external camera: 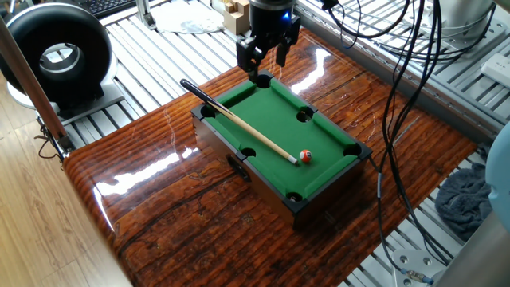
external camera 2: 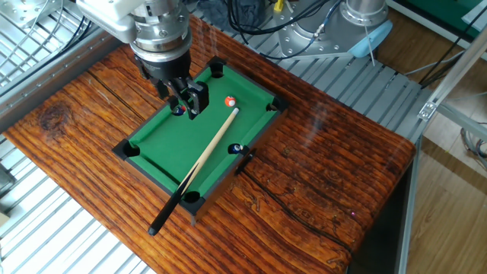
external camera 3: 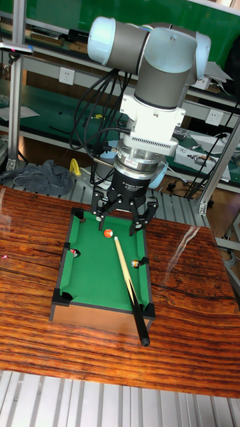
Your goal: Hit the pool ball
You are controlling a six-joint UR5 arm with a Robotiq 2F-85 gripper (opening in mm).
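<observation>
The pool ball [external camera: 304, 156] [external camera 2: 229, 100] [external camera 3: 107, 233], orange-red with a white spot, rests on the green felt of the small pool table [external camera: 275, 115] [external camera 2: 163, 148] [external camera 3: 93, 273]. A wooden cue [external camera: 247, 127] [external camera 2: 202, 164] [external camera 3: 127, 280] with a black butt lies diagonally across the felt, its tip right beside the ball. My gripper [external camera: 264, 57] [external camera 2: 187, 102] [external camera 3: 122, 217] hangs open and holds nothing. It is high above the felt, near the middle of the table and apart from both ball and cue.
Small balls sit in the side pockets [external camera 3: 73, 252] [external camera 3: 135, 262]. The pool table stands on a glossy wooden tabletop [external camera: 183, 207]. A black ring-shaped device [external camera: 56, 48] is at the left, hanging cables [external camera: 398, 88] at the right, wooden blocks [external camera: 235, 16] behind.
</observation>
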